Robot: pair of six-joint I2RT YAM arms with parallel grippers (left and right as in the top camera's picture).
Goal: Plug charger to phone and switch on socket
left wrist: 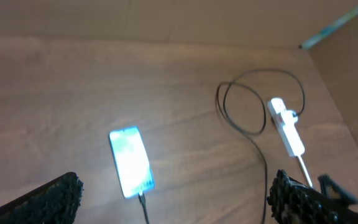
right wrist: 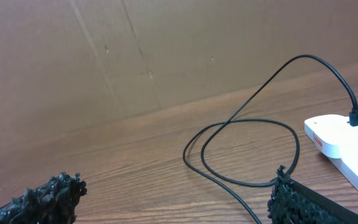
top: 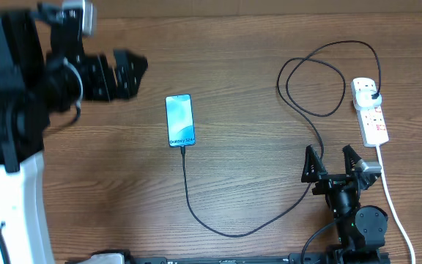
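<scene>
Phone (top: 179, 120) screen reads "Galaxy S24+"; one phone, lit, lying mid-way across the table (top: 86, 183). One black charger (top: 184, 176) has its tip at the phone's bottom edge and its plug in the one white socket (top: 370, 110) at right, whose red markings are unreadable. Left gripper (top: 139, 77) is spread wide and empty at upper left. Right gripper (top: 330, 154) is likewise wide and empty, near the socket.

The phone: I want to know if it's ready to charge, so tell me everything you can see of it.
The slim rectangular smartphone has dark edges and a lit light-blue screen reading "Galaxy S24+". It lies flat, screen up, on the brown wooden table, left of centre in the overhead view. The thin black cable meets its near short edge, connector tip seemingly plugged in. Nothing else touches it.
</scene>
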